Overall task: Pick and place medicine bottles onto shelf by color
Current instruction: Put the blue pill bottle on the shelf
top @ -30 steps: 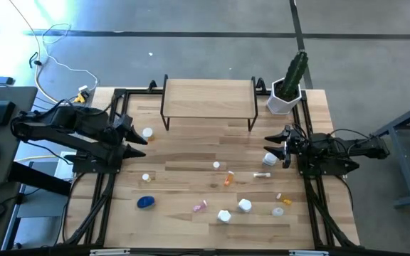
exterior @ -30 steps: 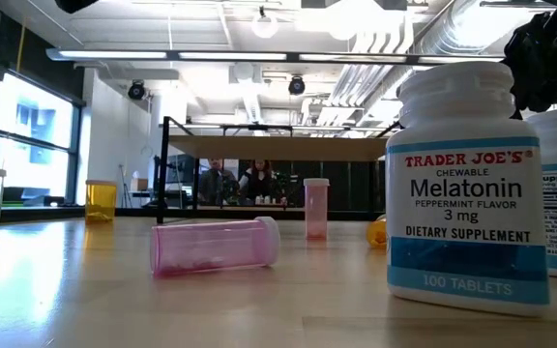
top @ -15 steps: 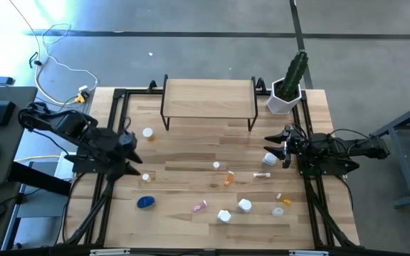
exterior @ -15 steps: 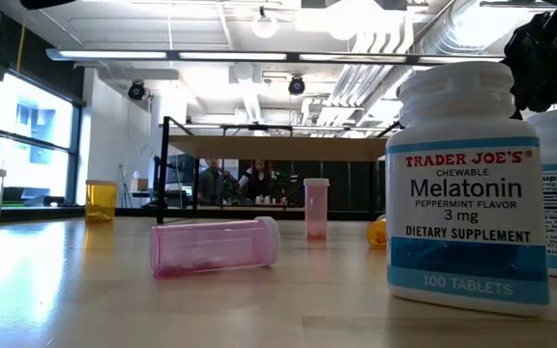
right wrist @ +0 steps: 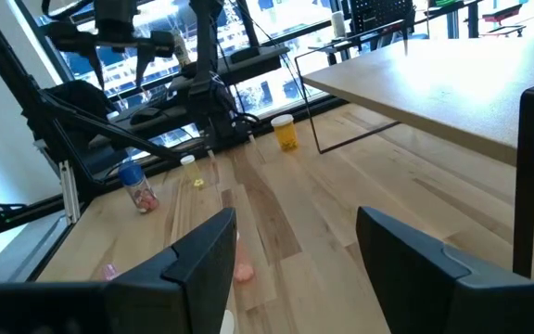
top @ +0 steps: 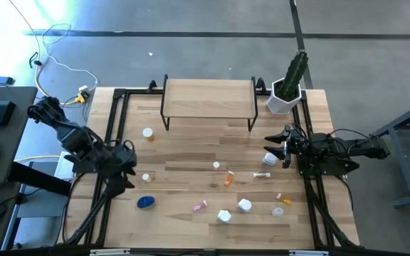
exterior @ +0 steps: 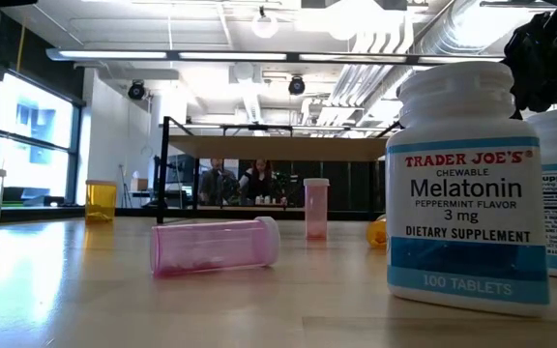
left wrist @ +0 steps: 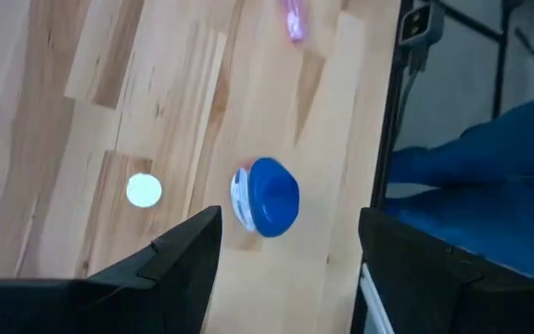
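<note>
The medicine bottles lie scattered over the near half of the table (top: 191, 153), none of them on the shelf (top: 208, 97), which stands bare at the middle of the far edge. Starting at the left edge, my left gripper (top: 125, 171) hangs above the table's left side with its fingers apart and nothing between them; in my left wrist view the blue-lidded jar (left wrist: 265, 197) stands upright straight ahead, close to the near edge, with a small white-capped bottle (left wrist: 144, 191) beside it. From above, that white-capped bottle (top: 146, 177) stands just by my left gripper, and an orange bottle with a white cap (top: 148, 133) stands farther toward the shelf's left leg. Toward the middle, a small upright pink bottle (top: 216, 166) and an orange bottle on its side (top: 228, 179) are near each other, and another pink bottle (top: 201, 205) lies nearer the near edge. In the low view this pink bottle (exterior: 216, 245) lies on its side. Right of centre, two white bottles (top: 245, 205) sit near the near edge, and another orange bottle (top: 282, 198) lies toward the right edge. My right gripper (top: 283, 146) waits at the right edge, fingers apart and empty, with a white bottle (top: 269, 159) just beside it. A cactus in a white pot (top: 287, 89) stands at the far right corner.
</note>
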